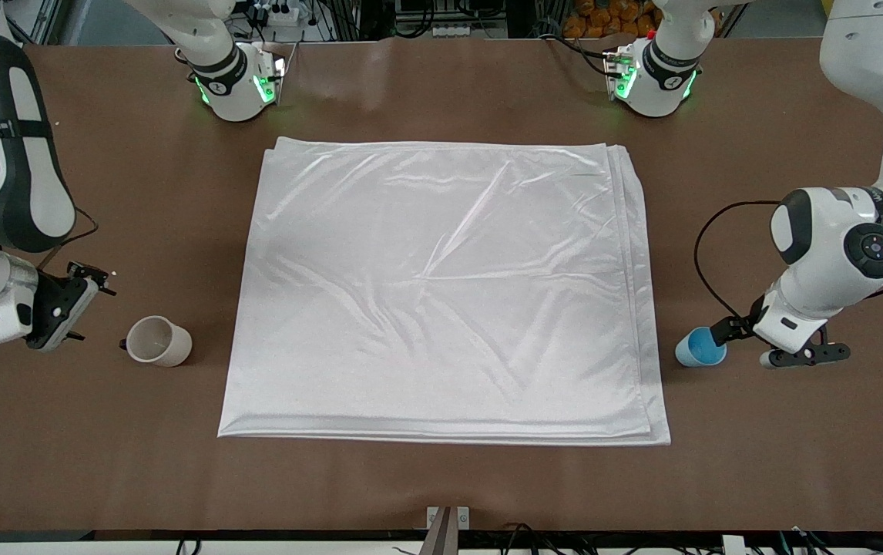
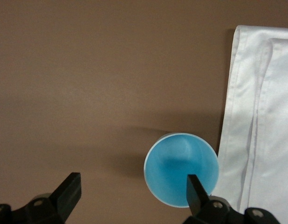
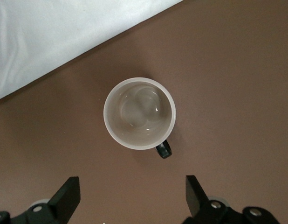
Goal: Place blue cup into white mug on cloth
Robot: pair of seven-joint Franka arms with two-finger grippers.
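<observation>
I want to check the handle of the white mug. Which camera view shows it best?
The right wrist view: it looks straight down into the white mug, and the dark handle shows clearly at its rim. The front view shows the mug small on the table beside the cloth, handle barely visible. The left wrist view does not show it.

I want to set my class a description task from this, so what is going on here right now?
Two robot arms are working at a table, neither holding anything. The left hand is open over the blue cup, one finger over its rim. The right hand is open beside the white mug. Both cups stand upright on the bare table, off the cloth, the cup toward the left arm's end and the mug toward the right arm's end.
</observation>
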